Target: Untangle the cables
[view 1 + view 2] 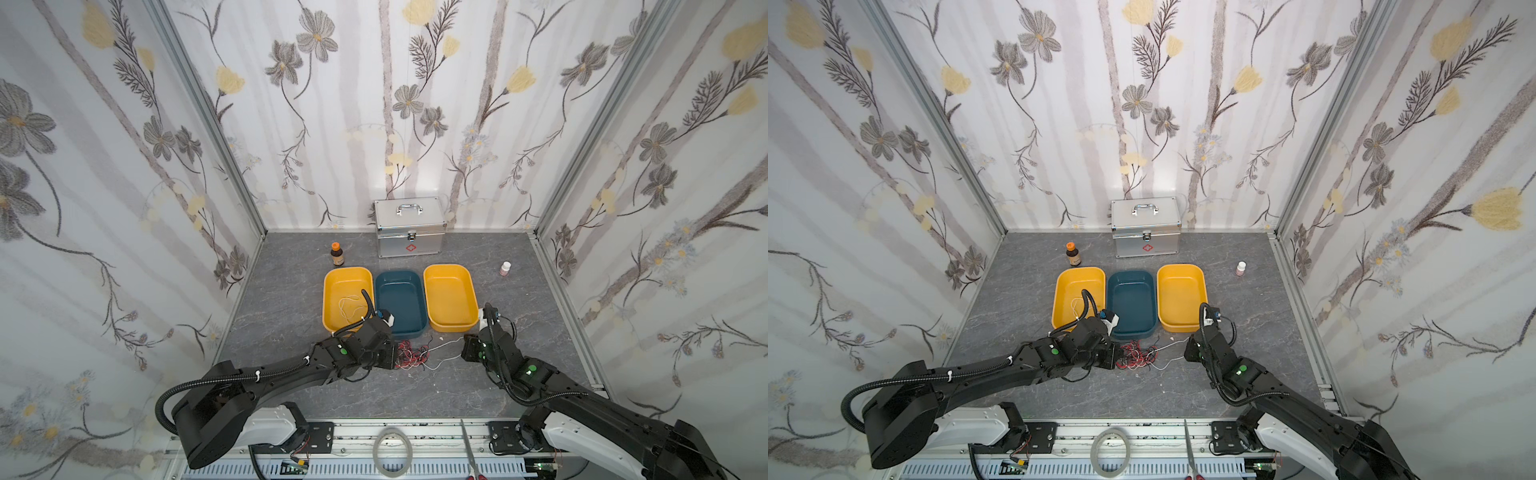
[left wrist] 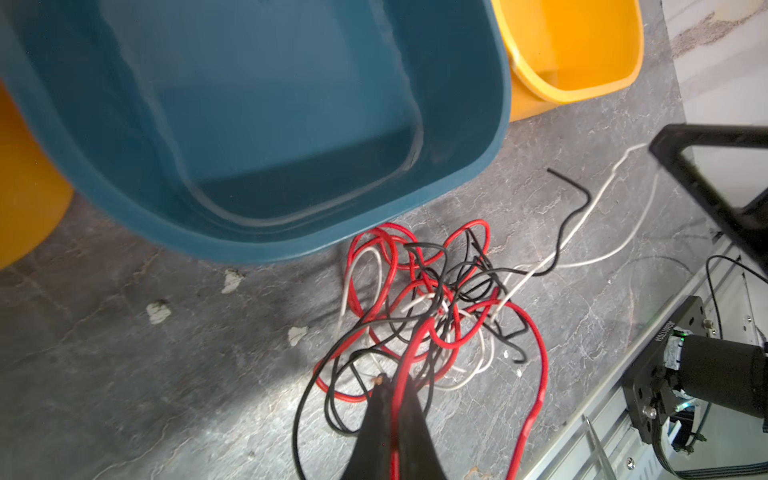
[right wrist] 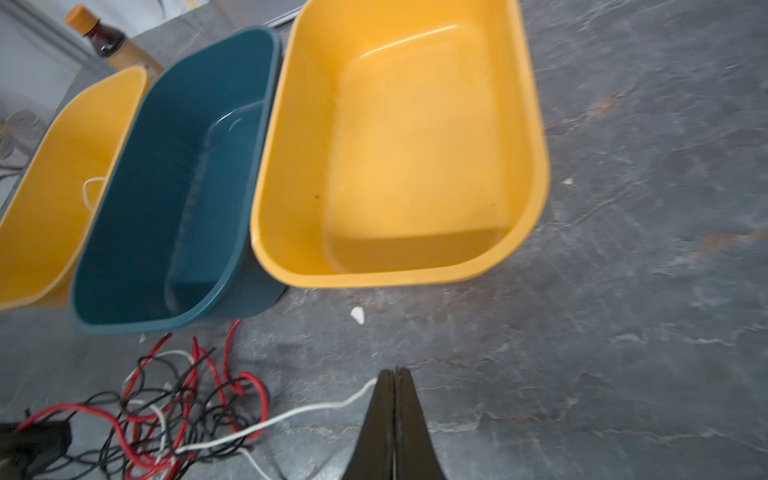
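Nearest you, a ring of tape [image 1: 376, 453] and a pair of scissors [image 1: 469, 449] lie on the front rail. Just beyond, your left gripper [image 2: 388, 380] is clamped tight on a red cable [image 2: 405, 365] at the near edge of the tangle. The cables [image 1: 411, 355] lie in a red, black and white knot on the grey tabletop, just in front of the blue bin [image 1: 415, 331]. Your right gripper [image 3: 394, 372] sits to the right of the knot, jaws pressed together on the end of a white cable [image 3: 299, 411] that trails out of it. Behind, the blue bin sits between two yellow bins. The left yellow bin [image 1: 332, 282] holds a loose white loop [image 1: 349, 305] of cable, beside the blue bin. Farther back stand a brown bottle [image 1: 337, 254], a small pink bottle [image 1: 505, 268] and, against the wall, a metal case [image 1: 409, 232].
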